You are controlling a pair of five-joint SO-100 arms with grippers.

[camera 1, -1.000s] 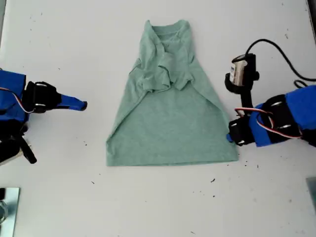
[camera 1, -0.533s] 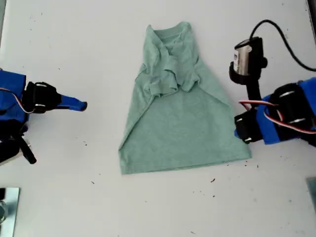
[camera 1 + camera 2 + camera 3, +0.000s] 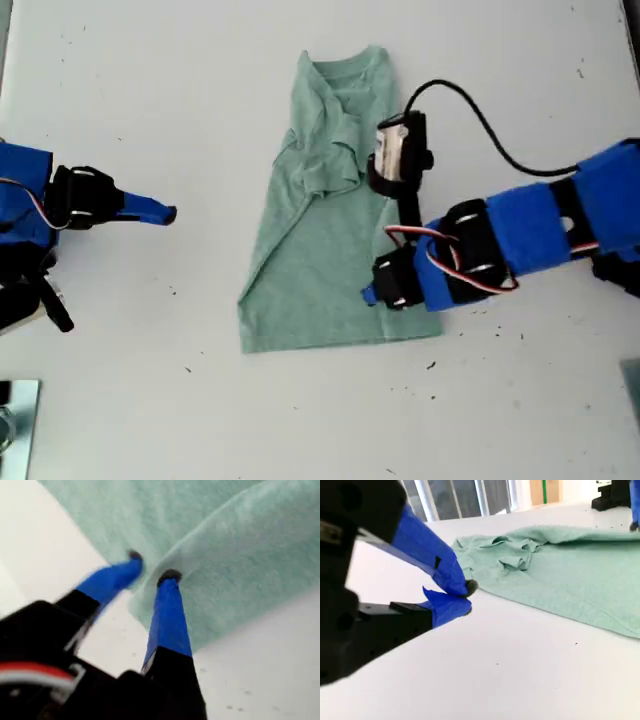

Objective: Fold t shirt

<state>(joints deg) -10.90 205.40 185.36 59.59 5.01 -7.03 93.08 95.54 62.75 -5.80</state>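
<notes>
From the exterior view, the shirt (image 3: 335, 215) is lying mid-desk (image 3: 150, 90), collar far, hem near, its long axis running away from the camera. The first hand (image 3: 372, 294) is reaching over its right edge, nearer than the other.

Its wrist view is showing the first hand (image 3: 150, 566) pinching a raised fold of the shirt (image 3: 240, 545).

The second hand (image 3: 466, 596) is resting clenched and empty; the shirt (image 3: 560, 570) is lying ahead, apart.
</notes>
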